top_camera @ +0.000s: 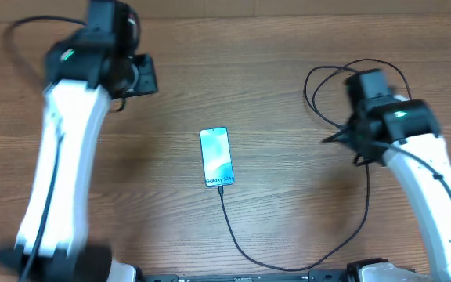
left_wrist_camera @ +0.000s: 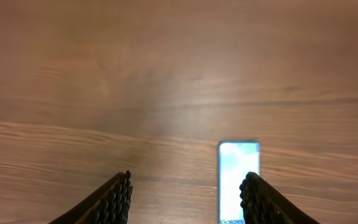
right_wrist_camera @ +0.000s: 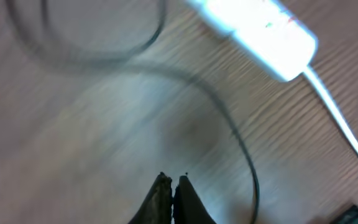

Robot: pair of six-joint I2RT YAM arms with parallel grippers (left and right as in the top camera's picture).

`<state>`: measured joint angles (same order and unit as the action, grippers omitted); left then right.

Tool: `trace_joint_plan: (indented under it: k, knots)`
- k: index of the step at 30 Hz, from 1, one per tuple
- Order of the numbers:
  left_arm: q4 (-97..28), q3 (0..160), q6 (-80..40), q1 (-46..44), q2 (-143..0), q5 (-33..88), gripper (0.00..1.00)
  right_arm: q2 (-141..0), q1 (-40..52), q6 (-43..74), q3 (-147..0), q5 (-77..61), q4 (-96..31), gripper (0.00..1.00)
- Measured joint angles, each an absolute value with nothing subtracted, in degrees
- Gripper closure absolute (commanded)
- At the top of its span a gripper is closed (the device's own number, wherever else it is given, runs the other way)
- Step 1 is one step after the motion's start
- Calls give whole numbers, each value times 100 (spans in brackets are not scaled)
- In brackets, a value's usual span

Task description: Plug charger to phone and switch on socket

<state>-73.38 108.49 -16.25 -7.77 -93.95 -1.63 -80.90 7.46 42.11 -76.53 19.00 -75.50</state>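
left gripper (left_wrist_camera: 185,202) fills the bottom of its wrist view, its two ribbed fingers (left_wrist_camera: 114,199) spread wide with nothing between them but bare table (left_wrist_camera: 104,74). phone (left_wrist_camera: 238,180) lies flat below, just inside the finger on the view's right, screen bright.

right gripper (right_wrist_camera: 173,199) has its fingers clenched nearly together and nothing can be seen held between them. this view is blurred. beyond the tips the charger (right_wrist_camera: 241,149) runs as a dark curve across the wood, with another loop of it further off. socket (right_wrist_camera: 260,31) lies at the top of that view, a white strip with faint red marks, and its white cord (right_wrist_camera: 340,118) trails off toward the right edge.

from overhead, the phone (top_camera: 216,157) sits mid-table, between the two arms and well apart from both, text end toward the near edge. the charger (top_camera: 227,219) meets that near end, swings along the near edge, climbs past the right arm and loops beside it at the far side. the socket cannot be made out from overhead.
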Motion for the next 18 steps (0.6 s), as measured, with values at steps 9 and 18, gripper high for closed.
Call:
trace_joint_plan:
  k: [9,18]
  knots:
    - [-8390,10951,-1651,-941,-6930,-851,28,-8409,-1347,4252,-7655,1763,-6475,96]
    - [-9627,10949,-2252,-941,-5752,-1555,0,-9758,-2786,3570,-7655,908,-5861,96]
